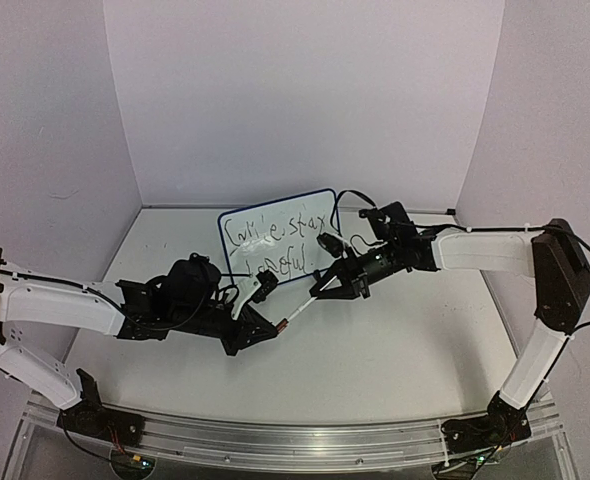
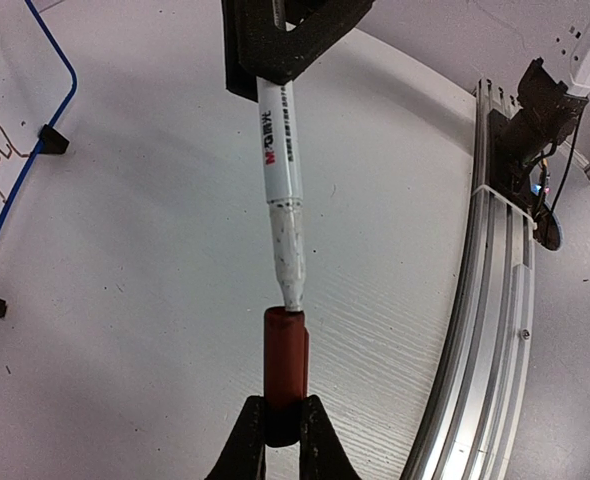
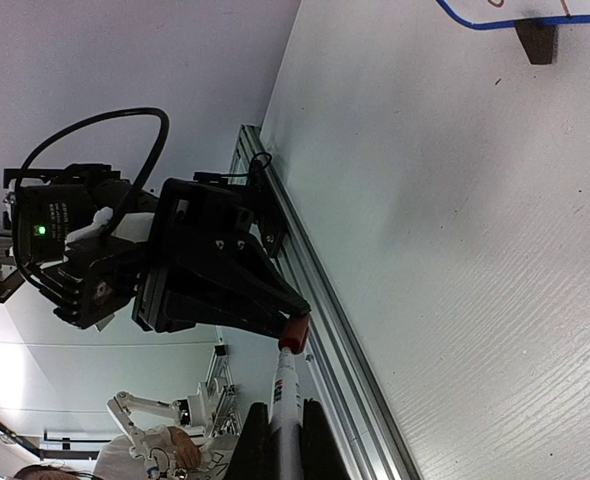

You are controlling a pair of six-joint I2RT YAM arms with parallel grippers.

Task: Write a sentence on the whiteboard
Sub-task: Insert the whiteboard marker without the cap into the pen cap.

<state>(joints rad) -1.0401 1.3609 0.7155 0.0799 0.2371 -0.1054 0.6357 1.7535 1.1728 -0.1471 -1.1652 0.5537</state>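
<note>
Capping of marker over table; board already written.
Right gripper is clamped on the white barrel. Left gripper pinches the red cap by its closed end, with the nib touching the cap mouth. Board stands upright on its feet at the back middle of the table, just behind both grippers, with the sentence in two scrawled lines. Judgement: board looks light and stiff but tippy on small feet, and its face would smudge; take it by the blue frame edge, never the writing. Marker looks light, smooth and liable to swivel; grip mid-barrel and push straight along its axis.
</note>
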